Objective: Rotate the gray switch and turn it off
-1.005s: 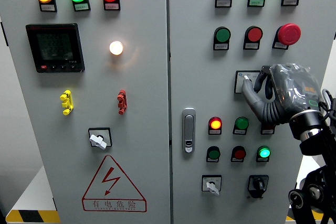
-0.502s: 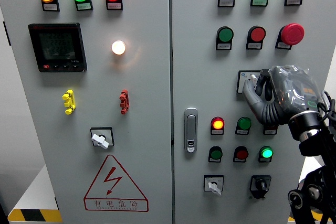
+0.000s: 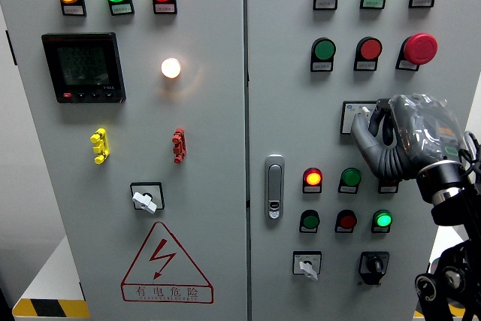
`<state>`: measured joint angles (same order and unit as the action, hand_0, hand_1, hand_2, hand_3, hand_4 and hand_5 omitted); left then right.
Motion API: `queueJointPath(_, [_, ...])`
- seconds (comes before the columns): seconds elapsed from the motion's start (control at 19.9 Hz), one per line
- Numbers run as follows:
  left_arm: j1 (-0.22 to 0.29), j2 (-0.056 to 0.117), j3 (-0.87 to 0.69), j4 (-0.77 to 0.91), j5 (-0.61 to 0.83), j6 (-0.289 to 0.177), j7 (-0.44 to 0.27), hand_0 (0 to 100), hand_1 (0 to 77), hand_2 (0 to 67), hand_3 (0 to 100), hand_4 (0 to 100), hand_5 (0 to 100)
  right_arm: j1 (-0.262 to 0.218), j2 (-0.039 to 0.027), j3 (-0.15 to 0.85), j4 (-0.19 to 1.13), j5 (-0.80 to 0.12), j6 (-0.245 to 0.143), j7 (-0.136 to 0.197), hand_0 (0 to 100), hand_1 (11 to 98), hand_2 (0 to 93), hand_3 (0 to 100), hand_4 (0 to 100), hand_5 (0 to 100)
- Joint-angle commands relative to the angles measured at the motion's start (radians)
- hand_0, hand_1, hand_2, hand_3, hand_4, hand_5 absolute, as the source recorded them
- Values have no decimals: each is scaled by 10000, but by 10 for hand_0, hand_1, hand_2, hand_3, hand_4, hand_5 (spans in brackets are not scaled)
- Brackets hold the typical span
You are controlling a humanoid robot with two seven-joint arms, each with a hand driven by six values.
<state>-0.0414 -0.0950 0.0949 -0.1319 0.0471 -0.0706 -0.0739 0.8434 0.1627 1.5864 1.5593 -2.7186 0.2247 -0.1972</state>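
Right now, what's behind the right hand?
The right hand covers most of a switch plate on the panel; its left edge shows, with a gray knob at the fingers. The plate's right side is hidden.

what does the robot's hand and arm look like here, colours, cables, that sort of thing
Only the right hand shows. It is grey, wrapped in a clear, crinkled plastic cover, with dark ribbed finger segments. A shiny metal ring sits at the wrist above a black forearm, and black cables run along the arm at the right edge.

I'm seeing my right hand (image 3: 391, 137) sitting over the switch (image 3: 355, 116), above the door handle (image 3: 274, 186) to its lower left.
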Motion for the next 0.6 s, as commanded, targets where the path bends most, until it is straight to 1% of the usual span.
queueJointPath(0.0, [0, -1, 2, 0, 5, 0, 2, 890, 0, 133, 187, 82, 109, -104, -1, 89, 38, 4, -252, 55, 835, 295, 628, 982, 845, 1000])
queueJointPath(0.05, [0, -1, 2, 0, 5, 0, 2, 890, 0, 133, 187, 82, 109, -135, -1, 105, 159, 4, -268, 70, 830, 294, 626, 989, 844, 1000])
queueJointPath(0.2, [0, -1, 2, 0, 5, 0, 2, 889, 0, 133, 187, 82, 109, -426, -1, 227, 619, 65, -268, 131, 798, 298, 606, 993, 855, 1000])
queueJointPath(0.25, [0, -1, 2, 0, 5, 0, 2, 889, 0, 133, 187, 82, 109, -503, -16, 258, 742, 65, -268, 238, 783, 299, 579, 946, 841, 1000])
queueJointPath(0.35, [0, -1, 2, 0, -10, 0, 2, 889, 0, 133, 187, 82, 109, -824, -16, 487, 1033, 50, -268, 545, 762, 301, 552, 893, 814, 1000])
queueJointPath(0.45, [0, -1, 2, 0, 5, 0, 2, 889, 0, 133, 188, 82, 109, -1086, -16, 610, 1371, 65, -268, 607, 738, 305, 497, 827, 729, 1000])
queueJointPath(0.5, [0, -1, 2, 0, 5, 0, 2, 889, 0, 133, 187, 82, 109, -1193, -16, 702, 1570, 80, -268, 638, 732, 306, 490, 804, 696, 1000])
queueJointPath(0.55, [0, -1, 2, 0, 5, 0, 2, 889, 0, 133, 187, 82, 109, -1346, -16, 764, 1845, 96, -268, 805, 719, 310, 484, 761, 662, 1000])
